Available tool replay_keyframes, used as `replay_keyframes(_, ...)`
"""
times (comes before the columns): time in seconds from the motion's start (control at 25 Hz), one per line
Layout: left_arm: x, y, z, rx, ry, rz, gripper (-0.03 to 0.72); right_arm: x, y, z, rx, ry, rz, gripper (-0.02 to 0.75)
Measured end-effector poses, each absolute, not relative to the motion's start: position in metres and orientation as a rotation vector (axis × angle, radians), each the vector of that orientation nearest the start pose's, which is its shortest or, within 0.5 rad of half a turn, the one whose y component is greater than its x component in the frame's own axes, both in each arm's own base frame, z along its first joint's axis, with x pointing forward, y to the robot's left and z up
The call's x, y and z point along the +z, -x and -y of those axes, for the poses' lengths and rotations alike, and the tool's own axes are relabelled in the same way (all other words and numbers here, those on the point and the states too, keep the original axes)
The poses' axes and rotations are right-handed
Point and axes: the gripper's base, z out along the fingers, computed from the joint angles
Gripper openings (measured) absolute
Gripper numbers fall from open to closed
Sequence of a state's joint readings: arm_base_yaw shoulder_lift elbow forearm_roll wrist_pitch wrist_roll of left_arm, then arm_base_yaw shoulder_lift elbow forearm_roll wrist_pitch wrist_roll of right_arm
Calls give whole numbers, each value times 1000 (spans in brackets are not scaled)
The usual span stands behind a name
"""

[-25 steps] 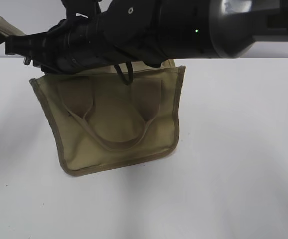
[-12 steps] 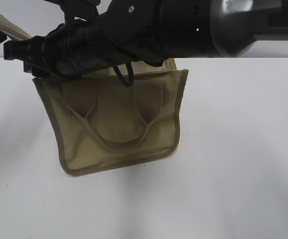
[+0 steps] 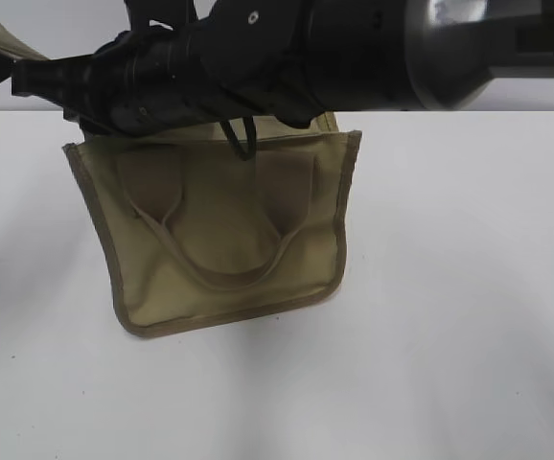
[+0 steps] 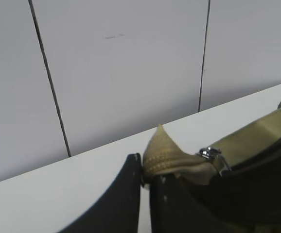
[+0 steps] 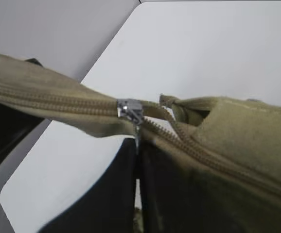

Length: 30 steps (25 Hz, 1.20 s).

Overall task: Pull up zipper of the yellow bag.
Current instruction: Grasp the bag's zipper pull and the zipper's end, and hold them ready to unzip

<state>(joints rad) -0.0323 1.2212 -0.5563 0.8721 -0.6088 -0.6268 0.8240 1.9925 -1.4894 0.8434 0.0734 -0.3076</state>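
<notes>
The yellow bag (image 3: pixel 229 230) stands on the white table, its looped handle (image 3: pixel 229 278) hanging down the near side. Its top is hidden there behind my right arm. My left gripper (image 4: pixel 144 170) is shut on the khaki fabric tab (image 4: pixel 160 150) at the zipper's end, which also shows in the exterior view (image 3: pixel 4 43). My right gripper (image 5: pixel 137 145) is shut on the tab hanging from the silver zipper pull (image 5: pixel 130 109). The zipper (image 5: pixel 58 102) runs taut to the left of the pull. The pull also shows in the left wrist view (image 4: pixel 209 153), close to the tab.
The white table (image 3: pixel 450 287) lies all round the bag. My right arm's dark body (image 3: pixel 354 48) crosses the top of the exterior view. A grey panelled wall (image 4: pixel 131 73) stands behind the table's far edge.
My right gripper's end has shifted slightly at the bag's top left. The bag's top left corner has moved a little with it. The bag's body has barely shifted.
</notes>
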Motion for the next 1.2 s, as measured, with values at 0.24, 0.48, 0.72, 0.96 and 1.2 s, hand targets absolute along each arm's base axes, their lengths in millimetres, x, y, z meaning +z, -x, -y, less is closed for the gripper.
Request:
replay_keyframes(0.24, 269, -241, 47, -299, -480, -1661, 8, 241, -313, -350, 893, 384, -2161, -15)
replay_keyframes(0.48, 267, -242, 45, -274, -469, -1692, 8, 247, -305, -348, 895, 524, -2176, -15)
replay_keyframes(0.72, 266, -242, 44, -268, -466, -1700, 8, 257, -302, -341, 905, 603, -2183, -15)
replay_keyframes(0.96, 264, -242, 43, -246, -460, -1727, 8, 257, -310, -329, 928, 630, -2246, -15)
replay_keyframes(1.2, 262, -243, 41, -230, -455, -1748, 8, 271, -322, -318, 966, 649, -2262, -15)
